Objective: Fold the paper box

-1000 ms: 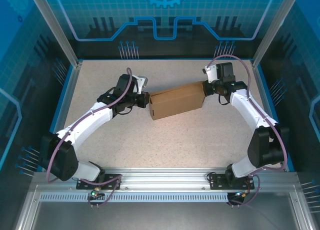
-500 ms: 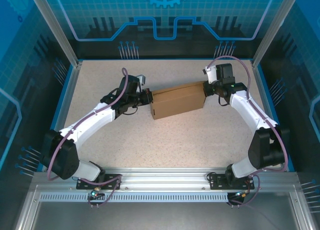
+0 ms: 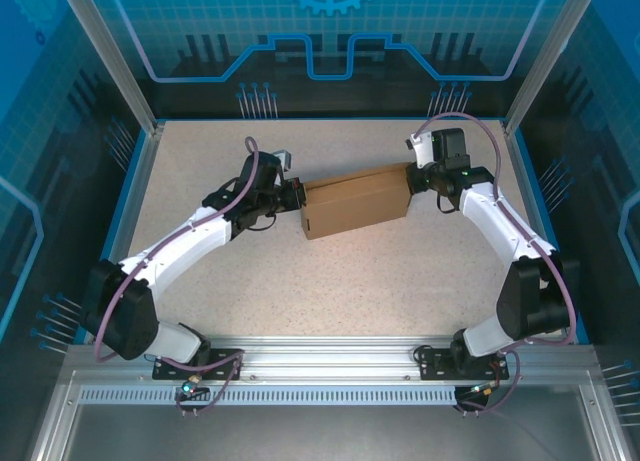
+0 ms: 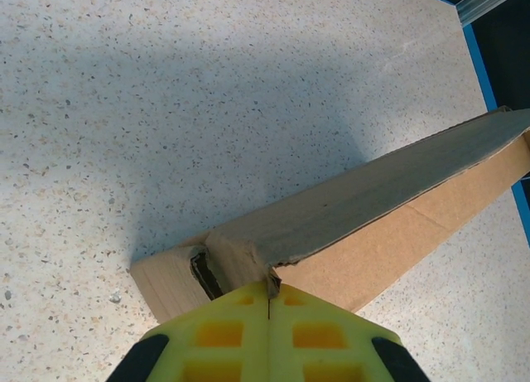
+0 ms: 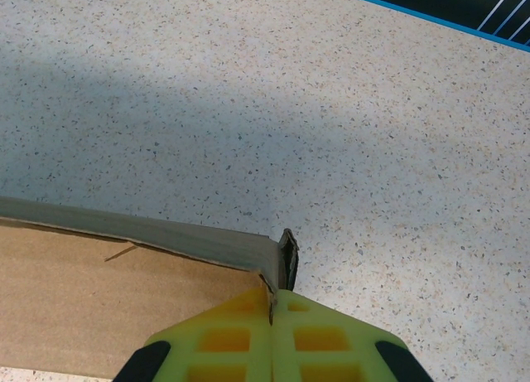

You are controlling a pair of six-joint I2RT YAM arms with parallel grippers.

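The pale, speckled tabletop (image 3: pixel 340 281) has a blue rim (image 3: pixel 330 119) along its left, far and right edges. The brown box (image 3: pixel 355 203) lies on it in the far half, near the middle, its long axis slanting farther away toward the right.

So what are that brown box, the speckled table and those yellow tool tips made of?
The box looks like plain brown cardboard, matte, with a rough, slightly frayed cut edge. The table seems a smooth pale laminate or stone-like top with fine dark speckles; I can't tell which. The fingers of the left tool look like matte yellow moulded plastic or rubber, with square recesses.
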